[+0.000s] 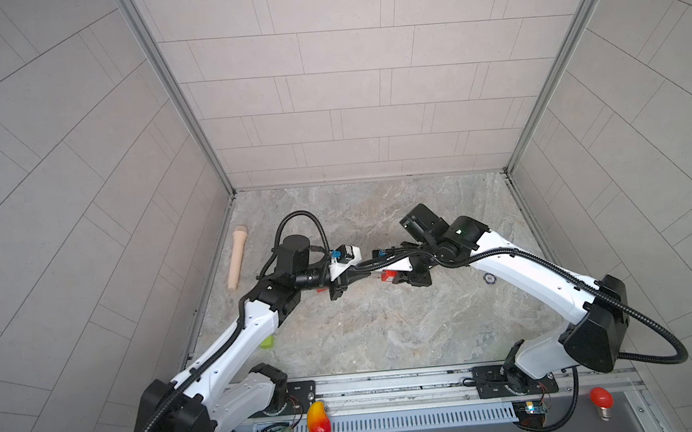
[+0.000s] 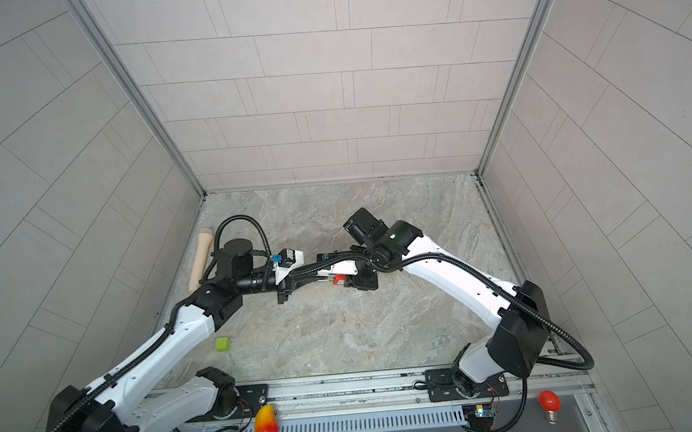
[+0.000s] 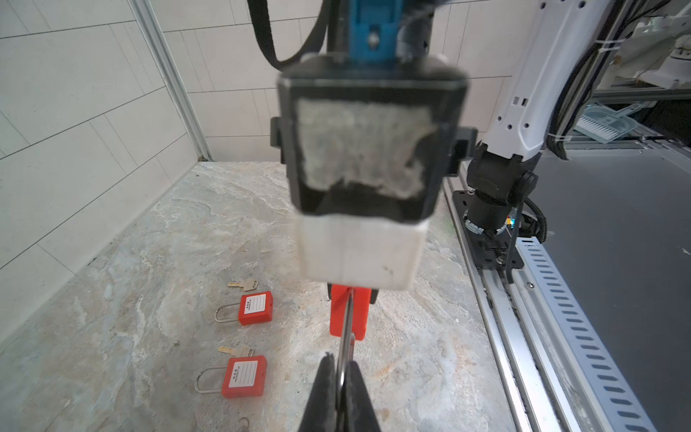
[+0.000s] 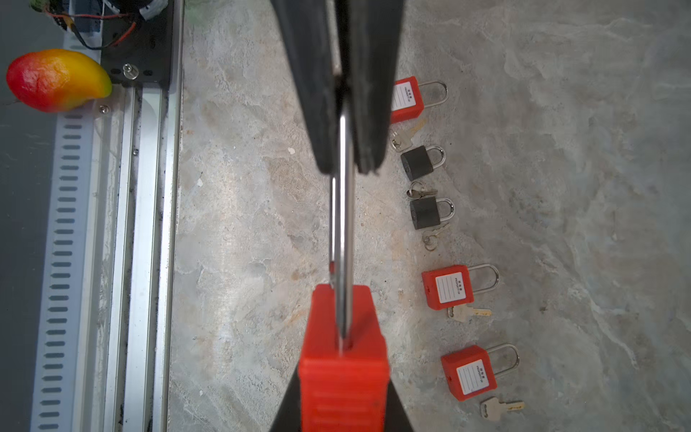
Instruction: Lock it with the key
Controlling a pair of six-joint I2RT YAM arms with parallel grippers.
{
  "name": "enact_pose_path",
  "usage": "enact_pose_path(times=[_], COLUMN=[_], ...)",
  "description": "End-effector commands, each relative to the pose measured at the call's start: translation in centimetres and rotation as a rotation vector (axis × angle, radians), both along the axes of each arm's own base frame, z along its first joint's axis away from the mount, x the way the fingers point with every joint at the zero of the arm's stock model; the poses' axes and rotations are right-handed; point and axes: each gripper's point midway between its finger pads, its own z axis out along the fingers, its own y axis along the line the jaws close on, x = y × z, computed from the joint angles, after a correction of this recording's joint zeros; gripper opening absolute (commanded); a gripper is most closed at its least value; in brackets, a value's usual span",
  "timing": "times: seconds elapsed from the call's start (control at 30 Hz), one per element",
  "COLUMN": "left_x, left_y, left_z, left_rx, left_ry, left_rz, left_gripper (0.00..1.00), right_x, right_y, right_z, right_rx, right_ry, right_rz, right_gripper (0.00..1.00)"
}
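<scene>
A red padlock (image 4: 343,359) hangs between both grippers above the marble table (image 1: 385,331). My left gripper (image 3: 341,361) is shut on its steel shackle (image 4: 344,232), and its black fingers (image 4: 310,93) show in the right wrist view. My right gripper (image 4: 344,374) is shut on the padlock's red body, a finger on each side. In both top views the padlock (image 1: 389,275) (image 2: 339,279) shows where the two arms meet, mid-table. Its underside is hidden. Brass keys (image 4: 469,312) (image 4: 501,407) lie on the table beside other padlocks.
Red padlocks (image 4: 448,286) (image 4: 469,372) and two black ones (image 4: 418,162) (image 4: 426,212) lie in a row with keys. A beige wooden peg (image 1: 237,258) lies at the left wall and a green block (image 2: 223,344) near the left arm. A toy mango (image 1: 319,422) and a red bulb (image 1: 602,400) sit on the front rail.
</scene>
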Motion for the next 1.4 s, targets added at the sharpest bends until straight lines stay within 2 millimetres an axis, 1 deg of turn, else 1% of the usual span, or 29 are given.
enact_pose_path(times=[0.0,0.13,0.23,0.4,0.53,0.63,0.67,0.77,1.0,1.07,1.2,1.37], left_x=[-0.6,-0.6,-0.7,-0.9,-1.0,-1.2,-1.2,-1.1,-0.9,-0.7,-0.6,-0.5], left_y=[-0.4,-0.7,-1.1,-1.3,-1.6,-1.9,-1.9,-2.0,-2.4,-2.4,-2.1,-1.5], left_z=[1.9,1.7,1.6,1.1,0.6,0.4,0.4,0.5,0.5,0.6,0.1,-0.1], left_rx=[-0.051,-0.057,-0.065,-0.064,-0.067,-0.07,-0.072,-0.075,-0.084,-0.082,-0.063,-0.025], left_ry=[-0.073,-0.069,-0.066,-0.036,0.031,0.061,0.067,0.095,0.155,0.147,0.048,-0.105], left_rz=[-0.044,-0.056,-0.07,-0.091,-0.117,-0.131,-0.13,-0.133,-0.147,-0.142,-0.122,-0.067], left_gripper=[0.0,0.0,0.0,0.0,0.0,0.0,0.0,0.0,0.0,0.0,0.0,0.0], right_x=[-0.5,-0.9,-0.5,-0.6,0.5,1.3,1.8,2.3,3.0,2.4,0.0,-0.9], right_y=[0.5,1.1,1.4,2.0,2.1,2.0,2.0,1.8,1.8,1.9,2.7,2.7], right_z=[1.5,2.5,3.5,5.0,5.7,5.9,6.0,6.1,5.9,6.0,6.9,7.1], right_rx=[0.058,0.102,0.139,0.199,0.188,0.179,0.17,0.154,0.109,0.121,0.202,0.232], right_ry=[0.003,-0.004,0.002,-0.023,-0.087,-0.142,-0.171,-0.214,-0.266,-0.245,-0.137,-0.016], right_rz=[0.037,0.072,0.048,0.1,0.102,0.098,0.083,0.072,0.059,0.076,0.144,0.157], right_gripper=[0.09,0.05,0.05,0.05,0.04,0.04,0.02,0.01,0.01,0.01,0.01,0.0])
